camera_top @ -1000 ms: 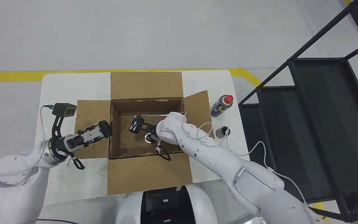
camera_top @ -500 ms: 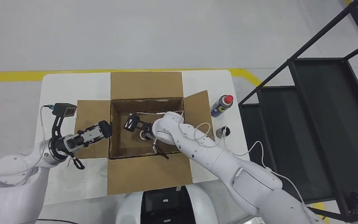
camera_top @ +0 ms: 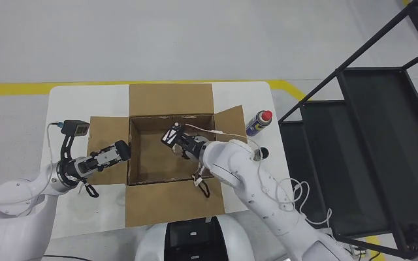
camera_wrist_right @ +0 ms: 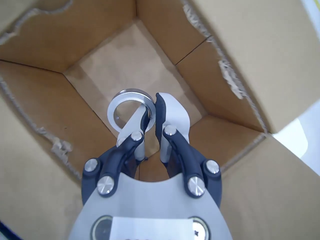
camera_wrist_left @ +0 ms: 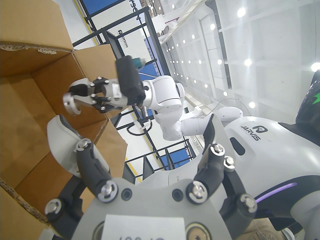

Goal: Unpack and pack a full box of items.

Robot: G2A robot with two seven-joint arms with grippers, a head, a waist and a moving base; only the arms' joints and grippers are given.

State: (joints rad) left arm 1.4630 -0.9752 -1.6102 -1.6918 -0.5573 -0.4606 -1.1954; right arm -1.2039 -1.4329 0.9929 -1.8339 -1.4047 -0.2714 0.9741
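With my right gripper (camera_wrist_right: 152, 108) pinching the metal ring (camera_wrist_right: 112, 111) above a bare-looking box (camera_wrist_right: 225, 63) floor and my left gripper (camera_top: 122, 150) agape and empty, I judge repacking remains.

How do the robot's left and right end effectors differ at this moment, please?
The right end effector is shut on a metal ring; the left end effector is open and holds nothing. The right one hangs over the opening of the box, while the left one sits outside it, over a side flap. Both share the same two-fingered design, with dark links and pale fingertips.
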